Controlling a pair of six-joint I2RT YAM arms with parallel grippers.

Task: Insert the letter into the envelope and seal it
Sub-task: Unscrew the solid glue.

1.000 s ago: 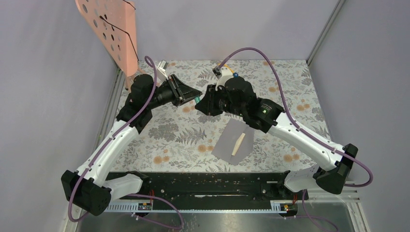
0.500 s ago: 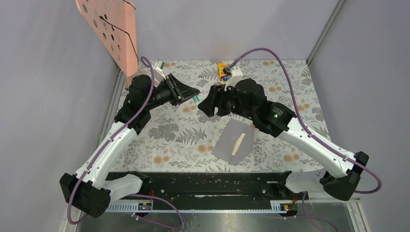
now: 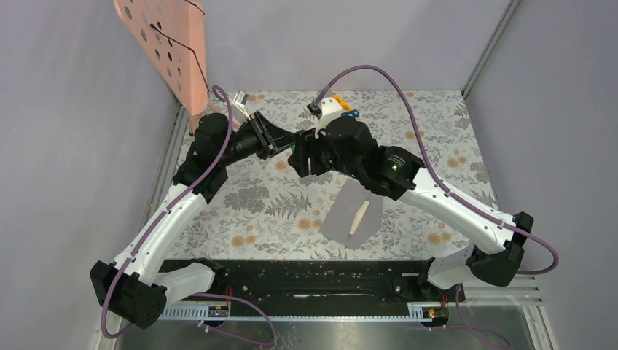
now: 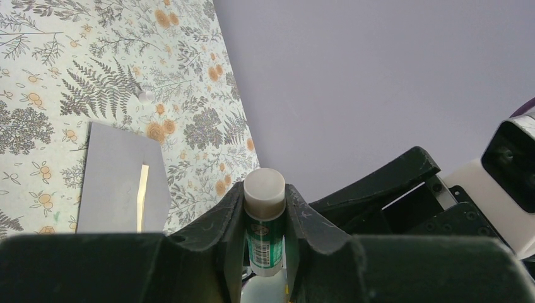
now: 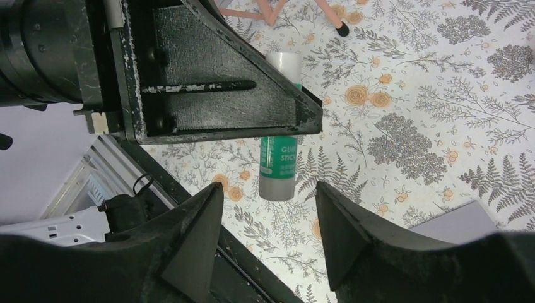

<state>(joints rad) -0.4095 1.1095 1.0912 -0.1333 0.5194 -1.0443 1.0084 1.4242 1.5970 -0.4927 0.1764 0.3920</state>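
- Envelope (image 3: 339, 219) lies flat on the table (image 3: 255, 197), towards the near edge and a little right of centre, partly under the right arm; neither gripper touches it
- A thin tan strip shows through a narrow gap in its upper face; I take this to be the letter (image 3: 358, 217) already tucked inside, so the first half of the task looks done
- The same gap suggests the flap is folded over but not stuck down, so the sealing is what is left
- Left gripper (image 4: 265, 193) is clamped on a green glue stick (image 4: 264, 237) and holds it in the air over the far part of the table, well apart from the envelope
- Right gripper (image 5: 268, 189) has its jaws apart, one on either side of the stick's pale end (image 5: 277, 186), and is not touching it
- My reading is that the step in hand is pulling off the cap, with the pale end being that cap, though I cannot be sure which end it is
- Left to do after that, as I judge it: bring the stick down to the envelope, put glue under the flap, then press the flap shut
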